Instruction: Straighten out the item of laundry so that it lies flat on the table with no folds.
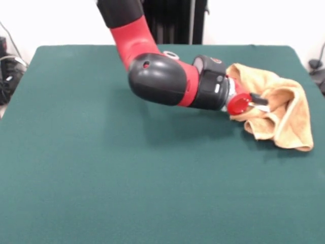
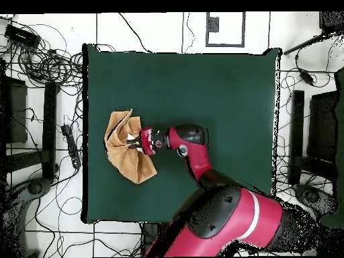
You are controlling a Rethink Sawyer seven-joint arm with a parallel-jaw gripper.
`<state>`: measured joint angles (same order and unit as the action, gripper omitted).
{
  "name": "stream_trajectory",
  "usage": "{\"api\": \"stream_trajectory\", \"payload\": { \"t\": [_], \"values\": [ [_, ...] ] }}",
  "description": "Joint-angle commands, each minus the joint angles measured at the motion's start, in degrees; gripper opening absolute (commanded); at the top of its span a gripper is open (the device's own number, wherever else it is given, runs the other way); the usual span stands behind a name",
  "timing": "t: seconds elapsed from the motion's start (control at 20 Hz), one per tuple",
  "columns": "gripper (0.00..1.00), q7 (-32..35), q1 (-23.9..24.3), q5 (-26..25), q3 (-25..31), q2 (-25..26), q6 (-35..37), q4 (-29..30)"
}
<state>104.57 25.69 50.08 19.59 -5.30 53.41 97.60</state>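
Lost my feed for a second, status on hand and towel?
Hand low at the towel, grip unclear. Towel bunched, folded, near table edge. Nothing in the way.

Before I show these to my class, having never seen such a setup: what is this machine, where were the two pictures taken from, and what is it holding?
It is a robot arm, red and black, standing at a table covered in green cloth. One picture looks across the table toward the robot; the other looks straight down from above. On the table lies one thing: an orange-tan towel, crumpled and folded near one edge. The arm's tip, the gripper, is pressed into the towel's folds. Whether it is actually pinching the cloth cannot be seen.
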Motion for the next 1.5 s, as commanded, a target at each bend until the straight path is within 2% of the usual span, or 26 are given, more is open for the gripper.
{"api": "stream_trajectory", "payload": {
  "t": [0.05, 0.15, 0.3, 0.5, 0.7, 0.85, 1.0, 1.2, 1.5],
  "values": [
    [0.00, 6.97, -2.36, 7.21, 8.21, -0.46, -7.04, 6.45],
    [0.00, 6.33, -1.46, 7.02, 7.71, -1.89, -7.32, 8.91],
    [0.00, 4.79, 1.26, 1.85, 3.43, -2.61, -5.14, 10.65],
    [0.00, 3.43, 5.19, -7.99, -4.41, 0.15, 0.28, 6.99],
    [0.00, 3.78, 8.26, -15.01, -7.27, 0.24, 3.70, 5.06],
    [0.00, 4.57, 9.96, -18.50, -7.86, 0.30, 4.84, 3.71],
    [0.00, 6.98, 9.37, -22.33, -9.96, -0.20, 6.27, -1.31],
    [0.00, 9.57, 7.19, -27.90, -13.55, 0.06, 10.27, -13.18],
    [0.00, 10.99, 5.76, -32.97, -15.02, 3.55, 18.55, -28.81]
  ]
}}
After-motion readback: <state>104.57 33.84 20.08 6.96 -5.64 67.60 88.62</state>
